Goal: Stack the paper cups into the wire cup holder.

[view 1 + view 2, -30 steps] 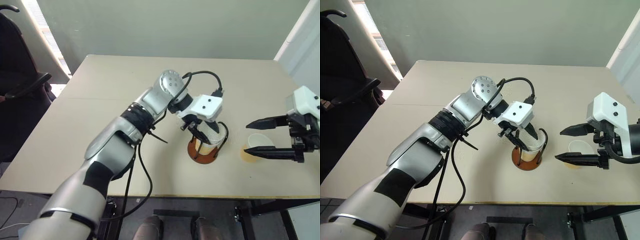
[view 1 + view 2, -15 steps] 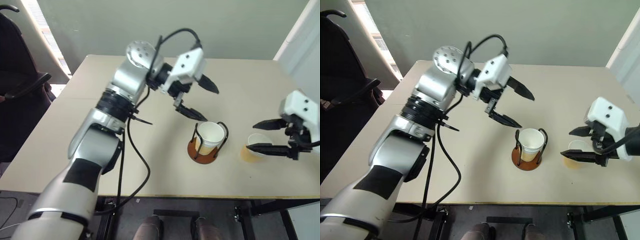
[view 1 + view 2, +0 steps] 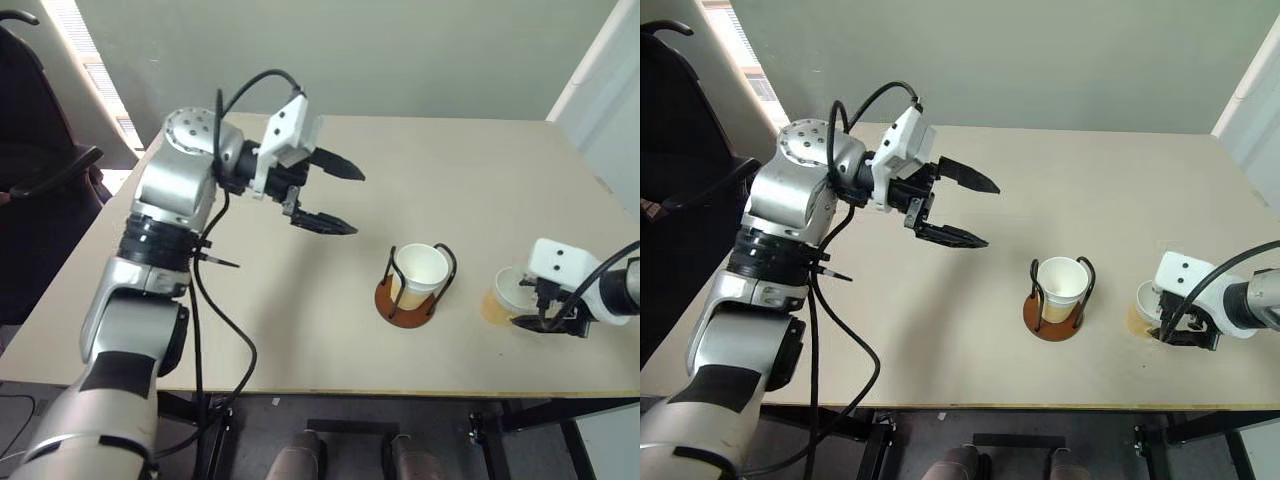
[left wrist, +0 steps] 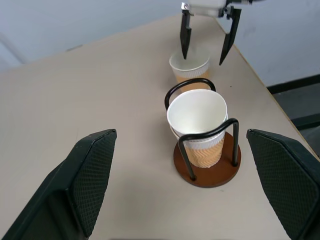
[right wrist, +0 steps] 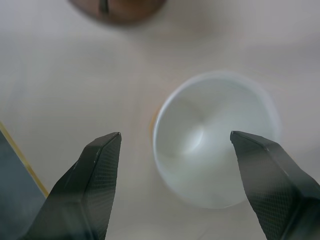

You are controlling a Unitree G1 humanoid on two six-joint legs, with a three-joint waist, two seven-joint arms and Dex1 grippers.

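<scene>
Wire cup holder [image 3: 412, 298] at lower centre of the frame with stacked paper cups [image 3: 421, 268] seated inside, last loose cup [image 3: 507, 292] just right of it straddled by right gripper [image 4: 206, 44], partly open for grasping, left gripper [image 3: 338, 202] upper left, wide open, empty.

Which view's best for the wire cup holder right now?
Left wrist view: the wire cup holder shows whole, with base, both wire loops and the stacked cups inside. Both eye views show it smaller, from above. Right wrist view catches just a blurred edge of its base.
</scene>
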